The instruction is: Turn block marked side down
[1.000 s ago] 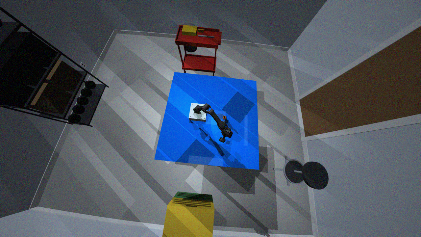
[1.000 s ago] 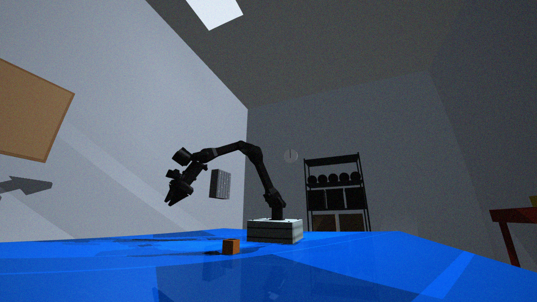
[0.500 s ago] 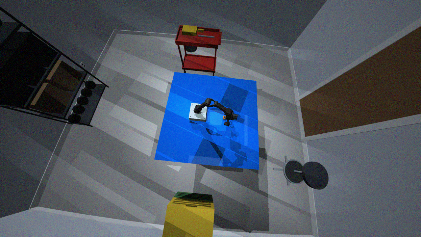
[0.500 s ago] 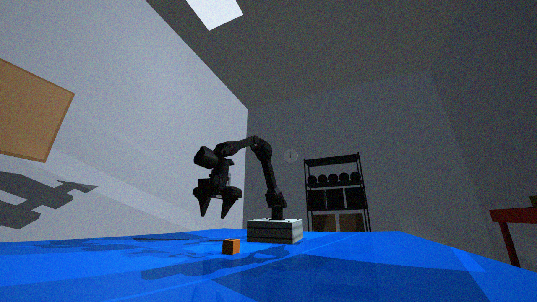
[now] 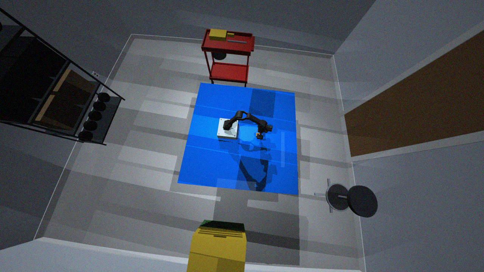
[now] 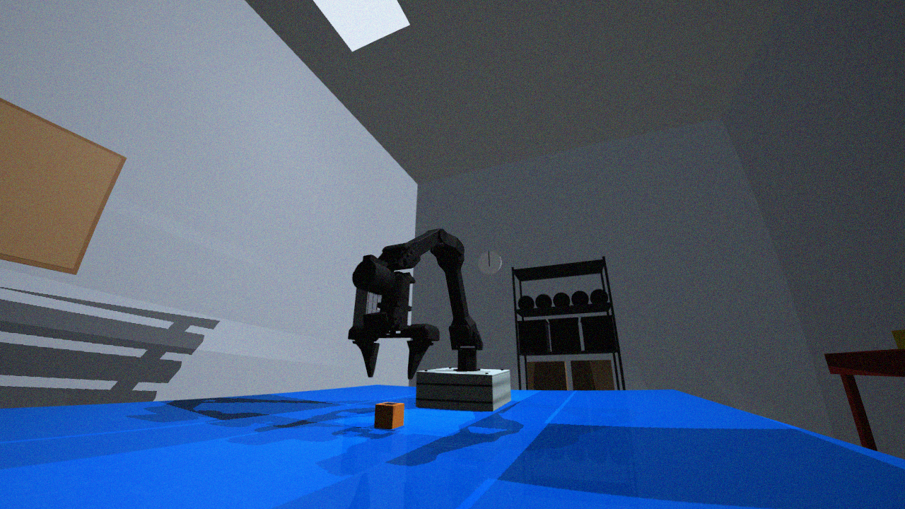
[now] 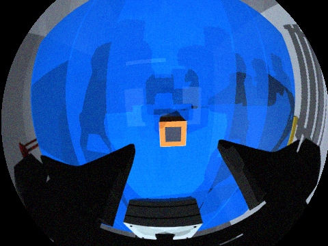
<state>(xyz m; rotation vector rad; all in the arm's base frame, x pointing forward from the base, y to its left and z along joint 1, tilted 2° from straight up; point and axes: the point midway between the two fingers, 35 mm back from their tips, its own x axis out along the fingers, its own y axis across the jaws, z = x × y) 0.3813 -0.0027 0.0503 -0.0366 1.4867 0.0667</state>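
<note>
The orange block (image 5: 257, 133) (image 6: 387, 416) (image 7: 173, 134) rests flat on the blue table (image 5: 209, 162) (image 6: 221, 481) (image 7: 164, 171). Its marked side, a dark square framed in orange, faces up in the wrist view. My gripper (image 6: 391, 377) (image 7: 178, 147) points down, open and empty, with its fingertips above the block's height. In the wrist view the block shows between and slightly beyond the two fingertips. In the top view the gripper partly covers the block. The block's underside is hidden.
The arm's pale base box (image 5: 227, 136) (image 6: 452, 391) (image 7: 163, 212) stands on the table near the block. A red cart (image 5: 228, 45) is beyond one table edge. A yellow cabinet (image 5: 218, 250) and a round black stool (image 5: 362, 201) stand off the table.
</note>
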